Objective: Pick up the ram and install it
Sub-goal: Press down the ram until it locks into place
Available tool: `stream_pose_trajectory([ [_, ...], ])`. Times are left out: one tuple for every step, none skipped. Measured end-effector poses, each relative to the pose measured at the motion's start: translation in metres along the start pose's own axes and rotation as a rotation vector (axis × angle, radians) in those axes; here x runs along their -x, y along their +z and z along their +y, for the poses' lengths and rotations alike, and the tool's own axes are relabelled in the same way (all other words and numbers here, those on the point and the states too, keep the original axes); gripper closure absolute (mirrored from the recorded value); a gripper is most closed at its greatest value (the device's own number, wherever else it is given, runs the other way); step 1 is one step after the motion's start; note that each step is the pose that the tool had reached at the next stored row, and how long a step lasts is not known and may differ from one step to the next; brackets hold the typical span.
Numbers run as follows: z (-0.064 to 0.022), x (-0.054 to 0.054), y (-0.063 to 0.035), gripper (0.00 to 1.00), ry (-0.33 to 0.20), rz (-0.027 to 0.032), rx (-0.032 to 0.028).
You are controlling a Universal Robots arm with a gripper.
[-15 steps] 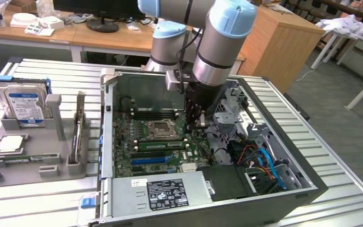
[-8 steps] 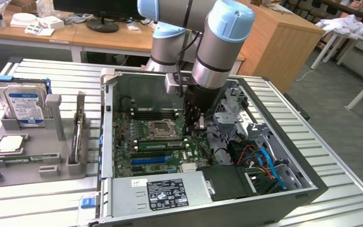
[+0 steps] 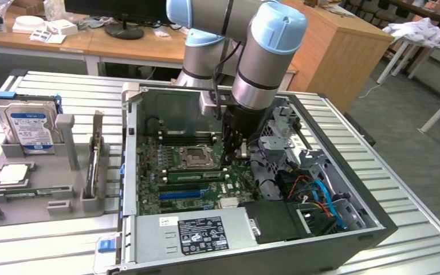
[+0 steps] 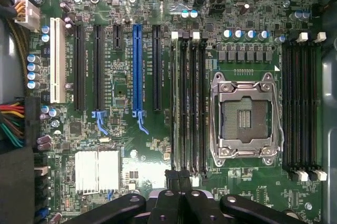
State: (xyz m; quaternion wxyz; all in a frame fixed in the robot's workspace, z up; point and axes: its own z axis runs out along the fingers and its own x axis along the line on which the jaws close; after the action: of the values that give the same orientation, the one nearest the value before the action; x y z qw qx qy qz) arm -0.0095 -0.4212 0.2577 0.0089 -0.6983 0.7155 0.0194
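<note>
My pincer (image 4: pixel 179 182) is clenched and holds nothing, hovering above the motherboard (image 4: pixel 158 145) beside the memory slots (image 4: pixel 188 103) inside the open computer case (image 3: pixel 357 229).

Slatted metal table (image 3: pixel 403 240), computer case (image 3: pixel 357 240), grey holder tray (image 3: pixel 44 195)

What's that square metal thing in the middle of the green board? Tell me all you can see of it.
It is a processor socket: a shiny silver metal frame with screws at its corners, around a dark square centre. It looks empty. It lies flat on the green board, between two banks of long black slots with white clips, inside the open computer case.
</note>
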Motion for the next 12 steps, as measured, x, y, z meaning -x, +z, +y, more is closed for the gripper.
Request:
stream_pose_trajectory([
  [0.0001, 0.0006, 0.0002, 0.89, 0.0, -0.0002, -0.0001],
  [0.0001, 0.0016, 0.0003, 0.89, 0.0, 0.0, -0.0001],
  [0.0001, 0.0026, 0.0004, 0.89, 0.0, 0.0001, 0.0],
  [0.0001, 0.0036, 0.0007, 0.89, 0.0, 0.0001, -0.0001],
  [0.0001, 0.0046, 0.0009, 0.89, 0.0, 0.0, -0.0001],
  [0.0001, 0.0051, 0.001, 0.89, 0.0, 0.0001, -0.0001],
  [0.0001, 0.0051, 0.001, 0.89, 0.0, 0.0, -0.0001],
  [0.0001, 0.0051, 0.001, 0.89, 0.0, 0.0001, -0.0001],
  [0.0001, 0.0051, 0.001, 0.89, 0.0, 0.0001, -0.0001],
  [-0.0001, 0.0051, 0.001, 0.89, 0.0, 0.0001, 0.0],
  [-0.0009, 0.0052, 0.001, 0.89, 0.0, 0.0001, 0.0],
  [-0.0019, 0.0052, 0.001, 0.89, 0.0, 0.0001, 0.0],
])
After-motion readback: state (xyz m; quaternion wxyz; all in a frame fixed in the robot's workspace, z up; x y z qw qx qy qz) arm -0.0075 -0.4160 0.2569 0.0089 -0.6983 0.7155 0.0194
